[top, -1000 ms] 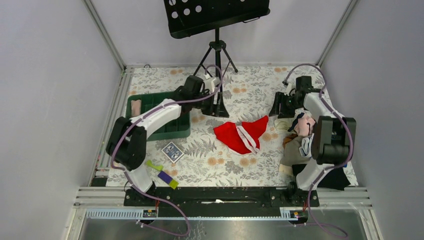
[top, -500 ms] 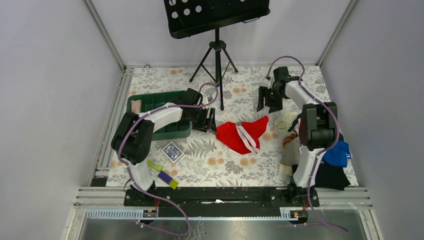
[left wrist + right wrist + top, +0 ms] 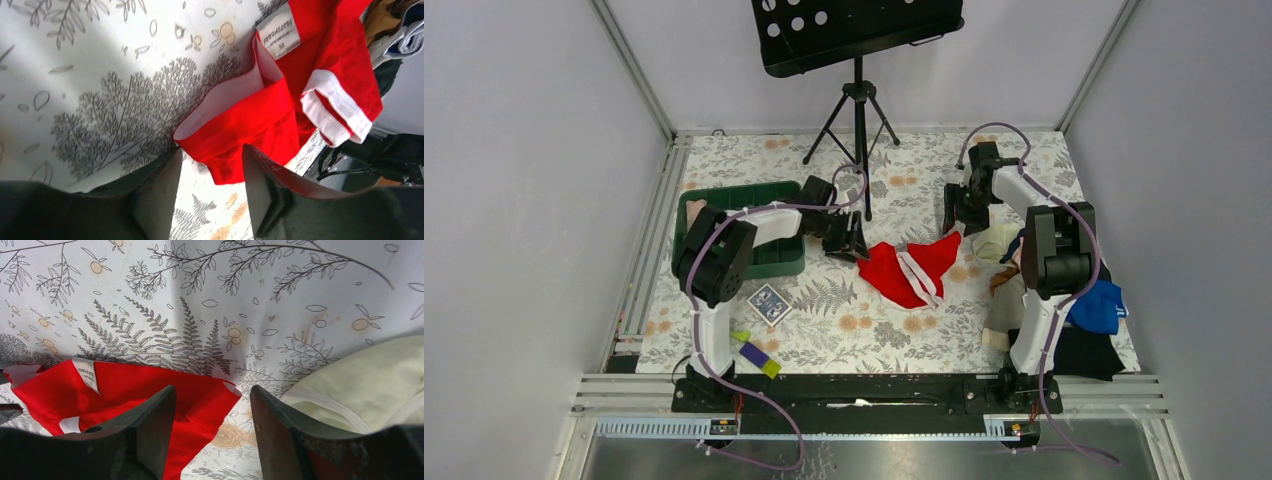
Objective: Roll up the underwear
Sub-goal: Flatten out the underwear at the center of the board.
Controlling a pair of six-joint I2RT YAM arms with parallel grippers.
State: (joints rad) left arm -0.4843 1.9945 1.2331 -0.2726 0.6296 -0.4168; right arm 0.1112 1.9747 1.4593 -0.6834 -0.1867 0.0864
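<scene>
Underwear (image 3: 909, 268): bright red cloth with white-pink trim, laid loosely and partly folded on the flower-patterned table (image 3: 904, 330), near the middle, between the two grippers.
Left gripper (image 3: 852, 245): held low at the left edge of the red cloth. The fingers are spread apart, and in the wrist view a red hem corner is seen in the gap between them, not pinched.
Right gripper (image 3: 951, 218): held low just beyond the far right corner of the red cloth. The fingers are spread apart, and that corner is seen between them, not gripped.
Size label (image 3: 279, 31): a white tag is seen at the waistband, facing up.
Cream cloth (image 3: 360, 385): laid just to the right of the underwear.
Clothes pile (image 3: 1024, 300): heaped beside the right arm, with a blue garment (image 3: 1101, 306) at its right side.
Green tray (image 3: 769, 265): placed to the left of the left gripper.
Music stand (image 3: 856, 110): stood at the far edge of the table.
</scene>
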